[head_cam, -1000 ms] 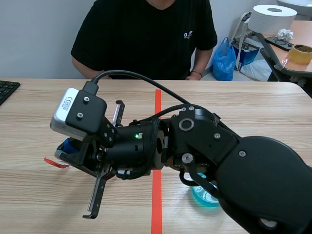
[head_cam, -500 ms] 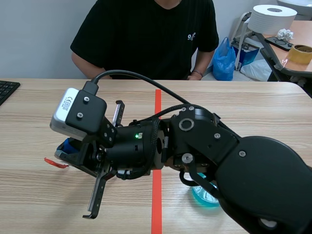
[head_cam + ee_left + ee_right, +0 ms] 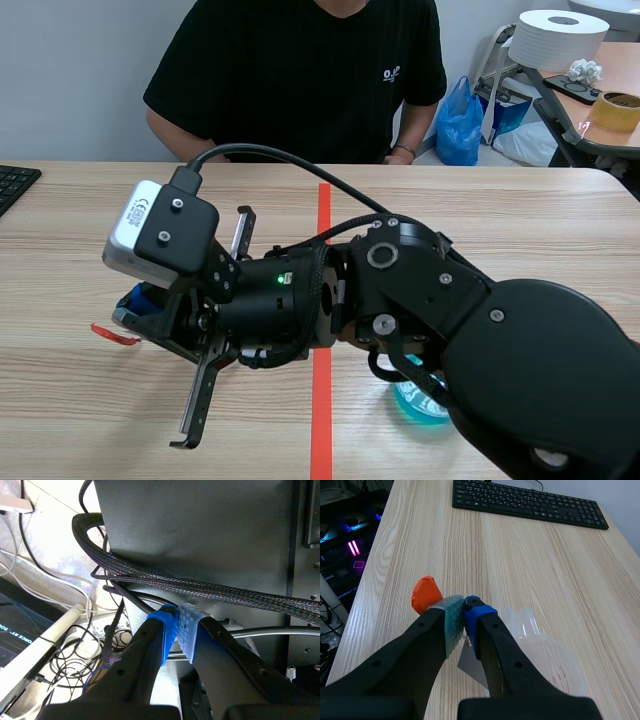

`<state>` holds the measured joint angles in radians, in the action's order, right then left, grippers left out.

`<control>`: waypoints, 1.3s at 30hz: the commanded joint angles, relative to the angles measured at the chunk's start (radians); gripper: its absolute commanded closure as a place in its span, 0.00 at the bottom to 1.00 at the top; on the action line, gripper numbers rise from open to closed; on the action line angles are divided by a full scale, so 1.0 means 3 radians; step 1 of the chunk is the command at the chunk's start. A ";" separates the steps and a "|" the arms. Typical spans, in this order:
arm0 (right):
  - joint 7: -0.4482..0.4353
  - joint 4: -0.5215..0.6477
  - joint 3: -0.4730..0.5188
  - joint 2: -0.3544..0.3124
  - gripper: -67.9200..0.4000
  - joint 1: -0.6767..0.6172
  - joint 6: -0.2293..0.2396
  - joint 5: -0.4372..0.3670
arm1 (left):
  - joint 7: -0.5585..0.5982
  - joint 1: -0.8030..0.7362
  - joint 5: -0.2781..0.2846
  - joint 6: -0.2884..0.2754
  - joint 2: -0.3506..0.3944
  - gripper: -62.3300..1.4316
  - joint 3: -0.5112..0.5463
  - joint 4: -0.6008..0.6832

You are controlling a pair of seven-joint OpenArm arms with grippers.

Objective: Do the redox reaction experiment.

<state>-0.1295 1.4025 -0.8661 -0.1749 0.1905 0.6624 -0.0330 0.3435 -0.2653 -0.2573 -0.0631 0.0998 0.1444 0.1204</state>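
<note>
At the far left of the table (image 3: 520, 210) lies a black keyboard (image 3: 14, 186), well apart from the work. Next comes the orange-tipped piece (image 3: 425, 594), whose orange end juts out just ahead of the right gripper (image 3: 464, 611). The arm that carries this gripper comes in from the right and reaches past the red tape line (image 3: 322, 215). Its pads are pressed close together, and they appear to be clamped on this piece, with a pale flat part showing under the fingers. Directly under the gripper, in its wrist view, stands a clear measuring cup (image 3: 547, 655) with red marks, and nothing can be seen in it. Right of the tape line, a vessel of blue liquid (image 3: 418, 402) peeps out from under the arm's bulk. A person (image 3: 300, 70) sits across the table with hands out of sight. The left gripper (image 3: 177, 625) is off the table entirely, closed on nothing, its pads meeting in front of dark housing and cables (image 3: 165, 577). Judging by this, the experiment is at an early stage. The piece is in hand, but it has not reached the blue liquid, and no sign of a reaction shows. Bringing the piece and the solution together seems to be what remains. Much is hidden. The arm covers most of the vessel, the scene view does not show the measuring cup at all, and what the held piece really is, strip, spoon or tool, cannot be made out.
</note>
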 commanded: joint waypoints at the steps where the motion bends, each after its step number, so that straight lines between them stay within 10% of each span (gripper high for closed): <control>1: -0.0070 0.0039 0.0003 0.0010 0.98 0.0085 -0.0013 -0.0038 | 0.0011 0.0009 0.0008 -0.0008 0.0001 0.91 0.0006 0.0038; 13: -0.0034 0.0477 0.0027 0.0011 0.98 0.0086 -0.0039 -0.0139 | 0.0011 0.0009 0.0008 -0.0008 0.0001 0.91 0.0006 0.0038; 39: 0.1237 0.1286 0.0484 0.0235 0.98 0.0776 -0.0381 -0.1844 | 0.0013 0.0009 0.0008 -0.0008 0.0001 0.91 0.0006 0.0038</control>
<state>0.2516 1.7805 -0.7277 -0.1162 0.3988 0.5598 -0.5743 0.3435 -0.2653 -0.2573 -0.0631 0.0998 0.1444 0.1204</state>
